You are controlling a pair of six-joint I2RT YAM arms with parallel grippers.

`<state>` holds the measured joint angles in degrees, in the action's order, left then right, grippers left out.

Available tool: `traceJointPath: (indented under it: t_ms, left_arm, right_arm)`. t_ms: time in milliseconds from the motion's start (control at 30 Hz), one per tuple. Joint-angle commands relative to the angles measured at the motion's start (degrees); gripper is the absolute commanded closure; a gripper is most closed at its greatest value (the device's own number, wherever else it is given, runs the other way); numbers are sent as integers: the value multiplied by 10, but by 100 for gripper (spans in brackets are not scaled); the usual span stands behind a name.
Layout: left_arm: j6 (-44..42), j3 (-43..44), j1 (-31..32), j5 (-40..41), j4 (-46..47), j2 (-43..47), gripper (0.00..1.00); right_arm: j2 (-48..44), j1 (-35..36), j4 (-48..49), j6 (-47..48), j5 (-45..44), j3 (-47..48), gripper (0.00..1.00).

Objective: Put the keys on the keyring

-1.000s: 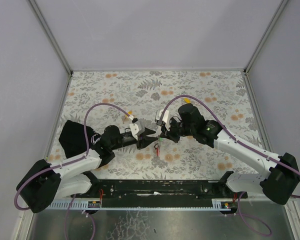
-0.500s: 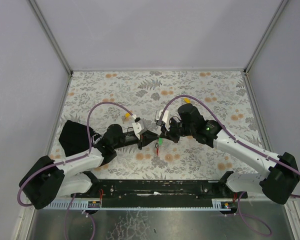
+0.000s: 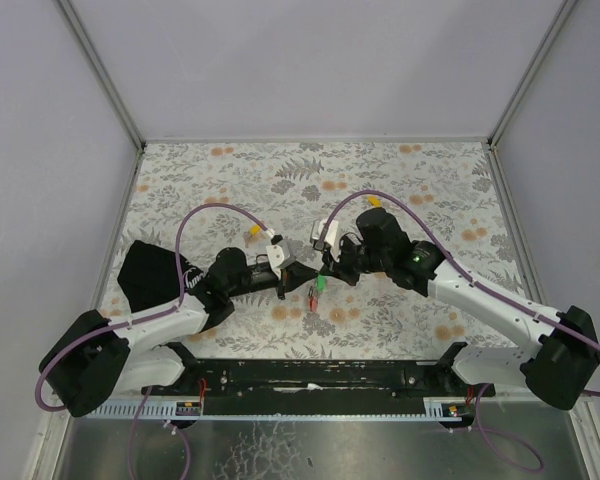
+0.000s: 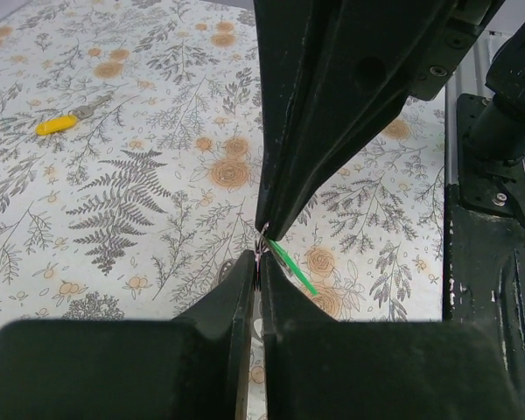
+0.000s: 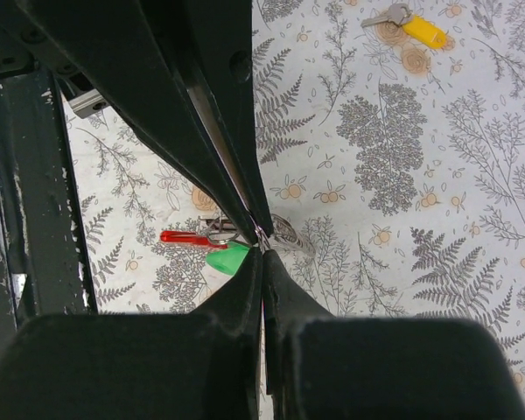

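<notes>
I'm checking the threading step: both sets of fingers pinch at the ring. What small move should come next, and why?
Probably keep the left gripper steady and move the right gripper slightly to work the green key along the keyring: both are shut on it, the key dangling beside.

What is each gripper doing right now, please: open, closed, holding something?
Left gripper: closed, tips at the keyring; whether it grips cannot be told.
Right gripper: closed on the keyring.
</notes>
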<state>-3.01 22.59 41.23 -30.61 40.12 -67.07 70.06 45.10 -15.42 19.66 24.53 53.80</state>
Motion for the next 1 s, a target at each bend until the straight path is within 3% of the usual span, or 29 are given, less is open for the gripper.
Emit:
traceJointPath:
  t_ms: [0,400,667,967]
  left_arm:
    - [-9,-2,0,20,2,15,100]
    - [-12,-8,0,20,8,16,100]
    - [6,-21,0,21,52,17,100]
    - [16,-40,0,21,89,50,100]
  right_arm:
    - [-35,-3,8,-18,-66,-24,100]
    - [-45,-18,50,-52,-90,-90,100]
    - [-2,-19,67,-61,-3,-83,100]
    - [-12,-37,77,-79,32,-97,100]
